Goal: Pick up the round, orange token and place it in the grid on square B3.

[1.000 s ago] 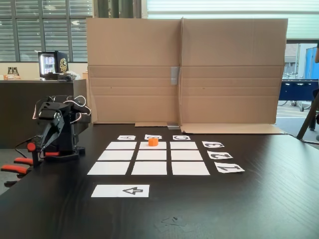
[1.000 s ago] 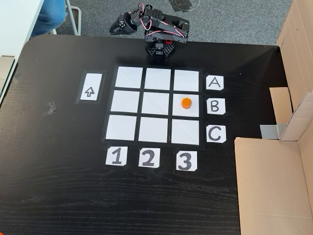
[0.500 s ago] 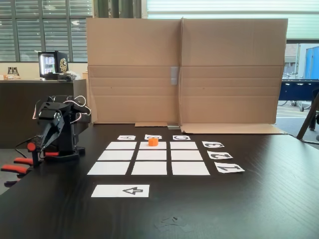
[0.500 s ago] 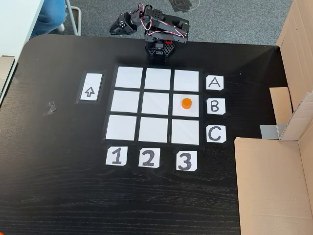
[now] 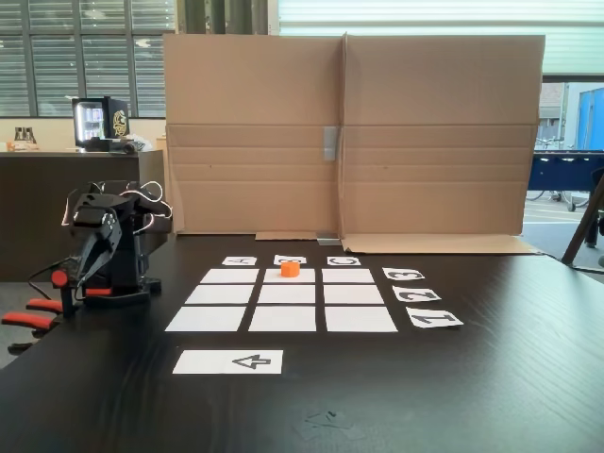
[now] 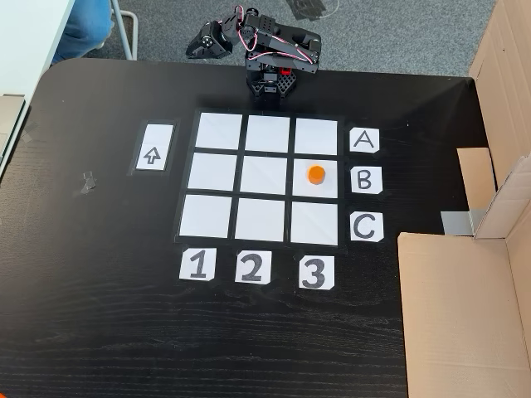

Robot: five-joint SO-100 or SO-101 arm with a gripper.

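Token (image 6: 316,174) sits upright on square B3 (image 6: 316,189), centre-right of the grid (image 6: 267,133) in the top-down fixed view, in line with the B label (image 6: 366,179) and the 3 label (image 6: 316,273); placement looks done. Arm is folded at the upper middle of that frame, hand (image 6: 202,43) well off the desk (image 6: 99,274) edge past the grid, and I can't tell if its fingers are wide or narrow. Main risk: token is small and loose, so a low re-reach or desk bump could knock it off B3.
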